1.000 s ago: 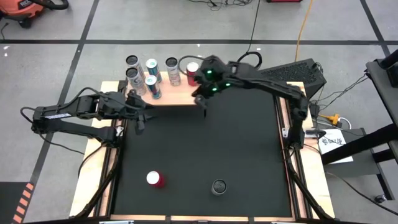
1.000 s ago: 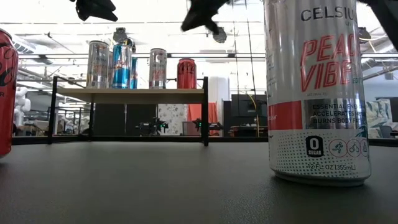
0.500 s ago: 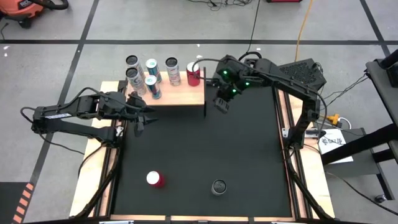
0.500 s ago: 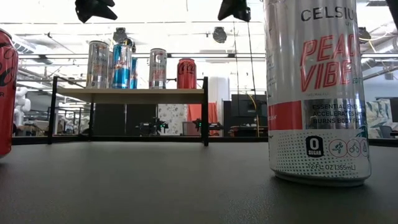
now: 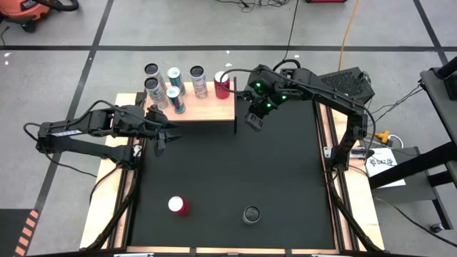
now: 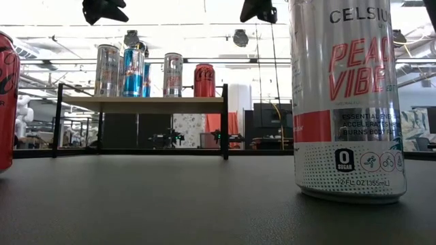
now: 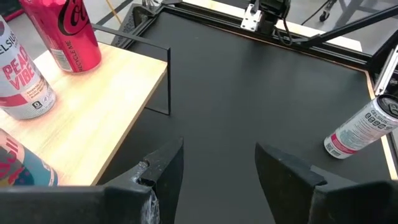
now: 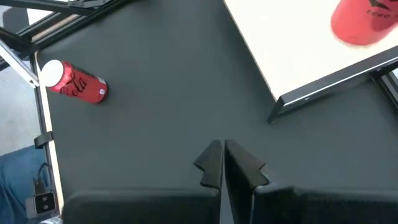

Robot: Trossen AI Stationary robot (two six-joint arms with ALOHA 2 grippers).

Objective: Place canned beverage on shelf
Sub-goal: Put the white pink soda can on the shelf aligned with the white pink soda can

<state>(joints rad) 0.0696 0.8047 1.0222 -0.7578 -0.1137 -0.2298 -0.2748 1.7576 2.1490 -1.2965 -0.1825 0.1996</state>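
Observation:
The shelf [image 5: 207, 108], a pale wood board on thin black legs [image 6: 225, 122], stands at the table's far edge with several cans upright on it. A red can [image 5: 222, 86] is at its right end. On the black table near the front edge stand a red can [image 5: 178, 205] and a silver can [image 5: 251, 214]. My right gripper [image 5: 253, 120] hangs shut in the air just right of the shelf's right end, holding nothing [image 8: 222, 155]. My left gripper [image 5: 161, 139] waits open at the shelf's left near corner [image 7: 217, 168], also holding nothing.
Wooden strips and black rails [image 5: 325, 143] edge the table on both sides. The black surface between the shelf and the two front cans is free. In the low view the silver can [image 6: 347, 102] stands close at the right and the red can [image 6: 5, 102] at the left edge.
My right gripper has drawn away from the red can at the shelf's right end, toward the table's right edge and a little up, then held still. The red can stays upright on the shelf and now shows fully.

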